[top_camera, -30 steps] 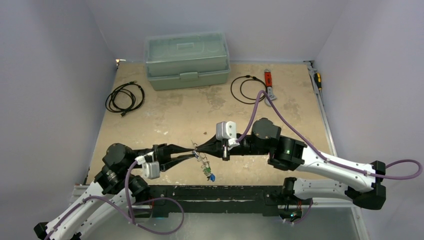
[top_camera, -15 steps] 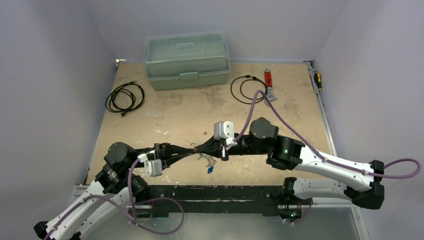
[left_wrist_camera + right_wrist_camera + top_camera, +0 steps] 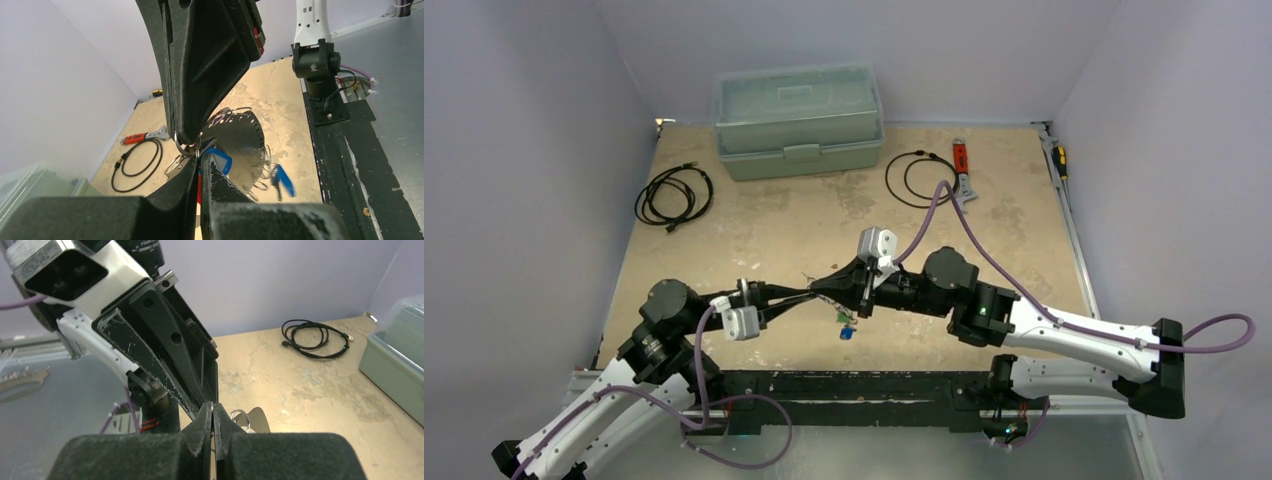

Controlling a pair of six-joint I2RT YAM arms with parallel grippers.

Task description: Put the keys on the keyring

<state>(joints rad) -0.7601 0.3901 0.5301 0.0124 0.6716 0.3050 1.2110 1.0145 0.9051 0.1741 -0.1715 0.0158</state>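
Nearest me on the top view, the keys dangle in a small bunch off the table, green head above blue, at about five o'clock from where the two arms meet. That meeting point is just in from the near edge, close to the middle of the board.

The left gripper reaches in from eight o'clock and the right gripper from three o'clock, tips touching or all but touching. On my left wrist feed the fingers are pressed together, with the thin silver loops of the keyring caught at their tip, hard against the right gripper's black finger. A blue key head sits just beside them.

On the right wrist feed those fingers are also closed. A thin silver wire runs down the seam between them, which I take to be the keyring, and another loop shows just to the side. So the ring is pinched between both arms, in the air, with the keys hanging from it.

Farther out, a coiled black cable lies at ten o'clock. A second cable lies at one o'clock, with a red-handled wrench just beside it. At twelve o'clock, against the back wall, stands a closed green box.
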